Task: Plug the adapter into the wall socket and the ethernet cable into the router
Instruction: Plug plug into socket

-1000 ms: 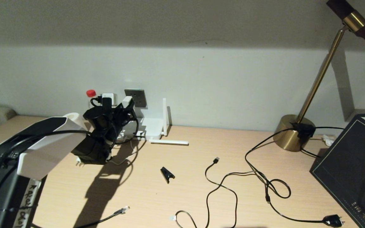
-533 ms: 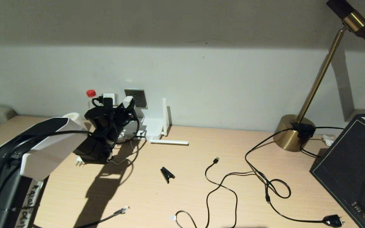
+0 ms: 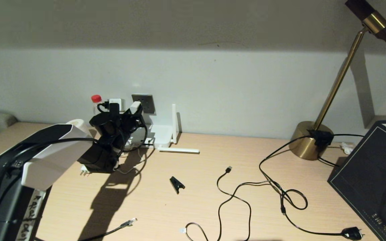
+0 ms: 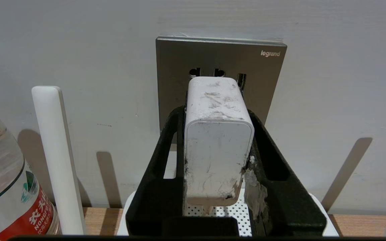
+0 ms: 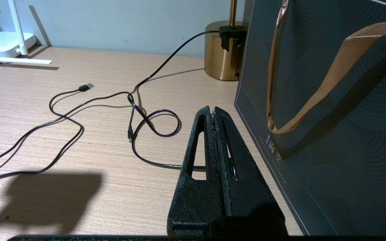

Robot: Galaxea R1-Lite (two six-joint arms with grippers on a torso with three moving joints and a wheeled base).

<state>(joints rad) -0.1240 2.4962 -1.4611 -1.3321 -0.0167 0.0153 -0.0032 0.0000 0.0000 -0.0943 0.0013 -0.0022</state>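
Note:
My left gripper [image 4: 217, 113] is shut on the white adapter [image 4: 218, 134] and holds it level, right in front of the grey wall socket [image 4: 176, 67]. The adapter's front end covers the socket's lower holes, and its pins are hidden. From the head view the adapter [image 3: 135, 107] sits by the left edge of the wall socket [image 3: 146, 103]. The white router [image 3: 161, 135] lies below, against the wall. The ethernet cable's clear connector [image 3: 130, 222] rests near the table's front edge. My right gripper [image 5: 212, 110] hangs shut and empty above the table.
A red-capped water bottle [image 3: 96, 99] and a white plug [image 3: 115, 101] stand left of the socket. One router antenna [image 3: 179, 150] lies flat on the table. A black clip [image 3: 177, 184], a USB cable [image 3: 228, 169], a mains plug [image 3: 352, 233], a brass lamp [image 3: 308, 144] and a dark bag [image 3: 370, 174] lie to the right.
The left arm has shifted slightly, while the gripper stays at the socket with the adapter. The right arm has not moved.

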